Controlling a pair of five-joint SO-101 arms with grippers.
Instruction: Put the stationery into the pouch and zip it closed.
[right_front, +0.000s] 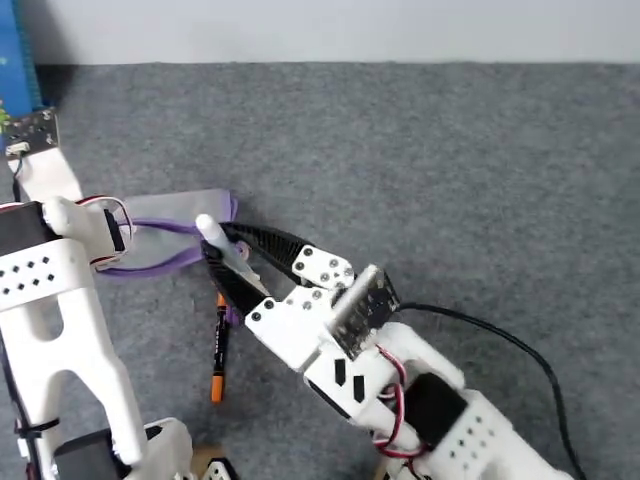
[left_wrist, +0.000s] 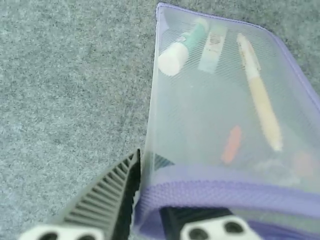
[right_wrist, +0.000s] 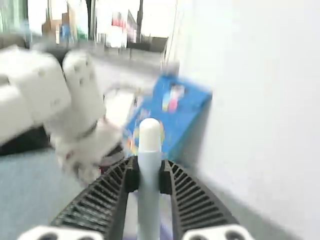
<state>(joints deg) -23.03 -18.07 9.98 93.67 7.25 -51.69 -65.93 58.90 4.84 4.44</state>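
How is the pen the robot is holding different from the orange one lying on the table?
The white pen is clamped in the right gripper, lifted; the orange pen lies flat on the grey table, untouched. The white pen is pale with a rounded tip; the orange pen has a black middle. Both are slim, near the pouch.

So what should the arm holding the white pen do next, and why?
Probably nudge the white pen forward into the pouch. The right arm's jaws are clamped on it, its tip sits right at the pouch's edge, and the left arm's jaws pinch the pouch.
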